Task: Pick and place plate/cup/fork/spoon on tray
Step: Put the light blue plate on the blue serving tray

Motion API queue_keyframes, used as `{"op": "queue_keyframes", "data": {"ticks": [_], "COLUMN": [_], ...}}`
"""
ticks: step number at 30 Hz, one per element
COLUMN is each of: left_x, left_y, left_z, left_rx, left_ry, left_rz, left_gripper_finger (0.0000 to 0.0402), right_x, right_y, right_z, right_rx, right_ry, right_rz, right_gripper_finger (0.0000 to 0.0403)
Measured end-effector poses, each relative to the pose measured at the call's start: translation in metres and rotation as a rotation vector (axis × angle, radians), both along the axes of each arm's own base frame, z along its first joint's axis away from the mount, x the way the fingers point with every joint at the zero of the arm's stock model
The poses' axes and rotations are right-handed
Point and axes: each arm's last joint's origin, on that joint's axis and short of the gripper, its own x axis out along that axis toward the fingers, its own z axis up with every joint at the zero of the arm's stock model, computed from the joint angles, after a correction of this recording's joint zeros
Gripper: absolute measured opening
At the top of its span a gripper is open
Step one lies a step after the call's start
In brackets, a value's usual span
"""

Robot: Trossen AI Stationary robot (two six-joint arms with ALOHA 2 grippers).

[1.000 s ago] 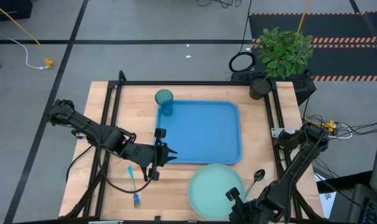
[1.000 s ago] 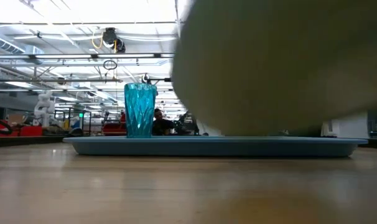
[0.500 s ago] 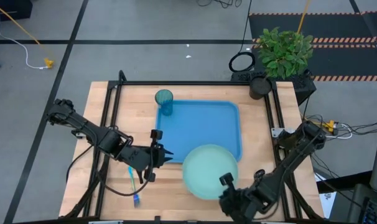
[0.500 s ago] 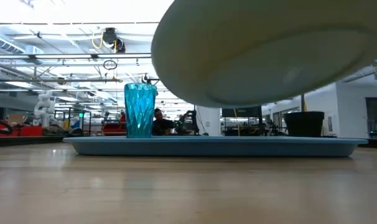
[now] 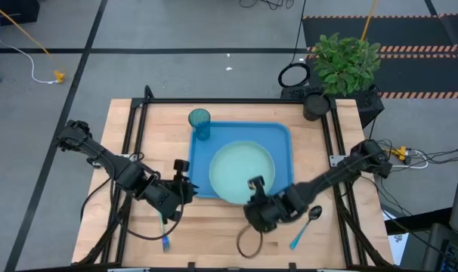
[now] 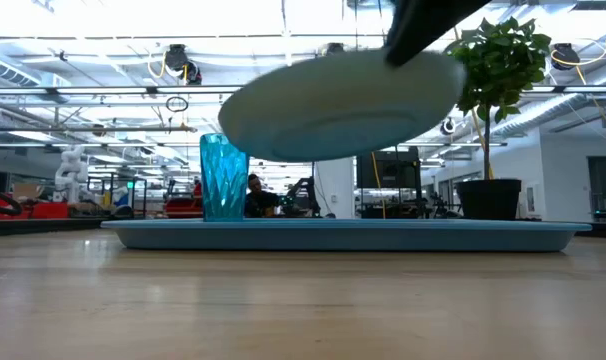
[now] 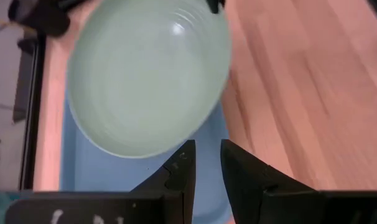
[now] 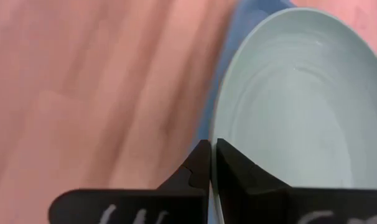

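The right gripper [image 5: 253, 189] is clamped on the near rim of the plate [image 5: 241, 172], its two fingers pressed together over the pale edge in the right wrist view; the plate [image 6: 343, 105] hangs tilted above the tray [image 5: 283, 140], clear of the floor of it in the low view, so it is carried over the tray but not yet set down. The left gripper [image 5: 185, 180] waits just off the tray's left edge, its fingers slightly apart and holding nothing, pointed toward the plate.

By my judgement the task is partly done; the cup [image 5: 199, 123] stands upright at the tray's far left corner, on the tray as the low view shows it; the plate needs only lowering and release. Left to do: the fork [image 5: 165, 230] lies on the table near the tray's near left corner, under the left arm; the spoon [image 5: 305, 225] lies on the table beyond the tray's near right corner.

No brand, label or writing can be read anywhere.
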Motion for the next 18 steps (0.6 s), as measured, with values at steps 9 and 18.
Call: {"op": "queue_keyframes", "data": {"ticks": [9,18], "left_x": [-0.013,-0.013], "left_y": [0.011,0.011], "left_z": [-0.007,-0.006], "left_rx": [0.025,0.023], "left_ry": [0.07,0.023], "left_rz": [0.229,0.294], "left_gripper_finger": [0.0079,0.0079], "right_x": [0.018,0.029], "right_y": [-0.048,-0.077], "right_z": [-0.005,-0.038], "right_rx": [-0.014,0.039], "right_ry": [0.006,-0.04], "right_rz": [-0.112,-0.107], "right_gripper_finger": [0.0,0.0]}}
